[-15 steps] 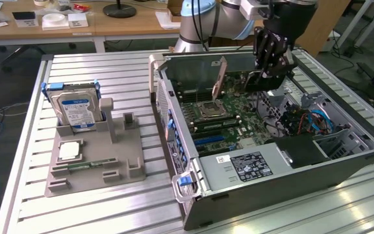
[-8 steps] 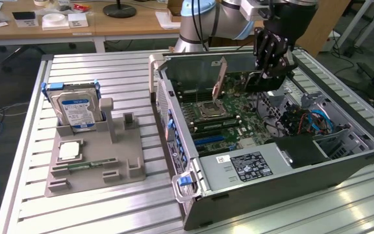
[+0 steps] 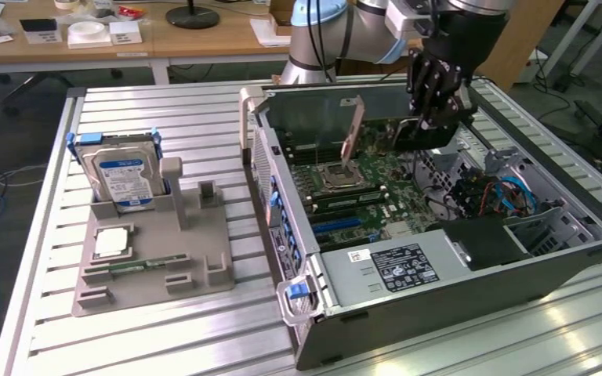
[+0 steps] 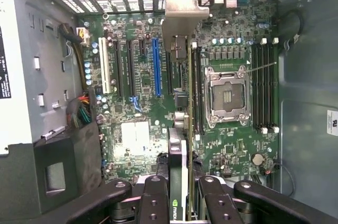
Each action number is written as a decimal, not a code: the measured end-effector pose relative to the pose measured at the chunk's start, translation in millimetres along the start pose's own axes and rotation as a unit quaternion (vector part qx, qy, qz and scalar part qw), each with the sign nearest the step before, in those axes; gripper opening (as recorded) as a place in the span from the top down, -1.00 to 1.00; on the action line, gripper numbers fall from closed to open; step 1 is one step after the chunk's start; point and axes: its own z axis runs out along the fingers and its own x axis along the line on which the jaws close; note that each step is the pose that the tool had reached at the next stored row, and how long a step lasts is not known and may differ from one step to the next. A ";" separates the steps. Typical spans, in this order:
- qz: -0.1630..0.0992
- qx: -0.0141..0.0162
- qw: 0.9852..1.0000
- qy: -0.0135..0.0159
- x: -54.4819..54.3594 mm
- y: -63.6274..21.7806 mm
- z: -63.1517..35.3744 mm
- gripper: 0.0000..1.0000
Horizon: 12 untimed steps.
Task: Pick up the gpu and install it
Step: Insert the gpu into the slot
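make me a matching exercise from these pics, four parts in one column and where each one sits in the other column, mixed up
Things
1. gpu
2. hard drive
3. memory stick
4. cpu socket

Places
A. standing upright in the grey holder
B. on the motherboard inside the open case
C. gripped by the end effector, above the motherboard
D. lying flat in a slot of the grey holder

Pairs: 1-C, 2-A, 3-D, 4-B
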 end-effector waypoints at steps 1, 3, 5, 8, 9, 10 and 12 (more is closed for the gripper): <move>0.000 0.000 1.000 0.000 1.2 -0.1 0.1 0.47; 0.000 0.000 1.000 0.000 5.0 -0.1 0.2 0.47; 0.000 0.000 1.000 0.000 7.7 0.2 0.4 0.47; 0.000 0.000 1.000 0.000 8.7 2.6 3.2 0.47; 0.000 0.000 1.000 0.000 8.9 3.6 4.6 0.47; 0.000 0.000 1.000 0.000 9.1 4.7 6.1 0.47; 0.000 0.000 1.000 0.000 9.5 7.6 9.0 0.47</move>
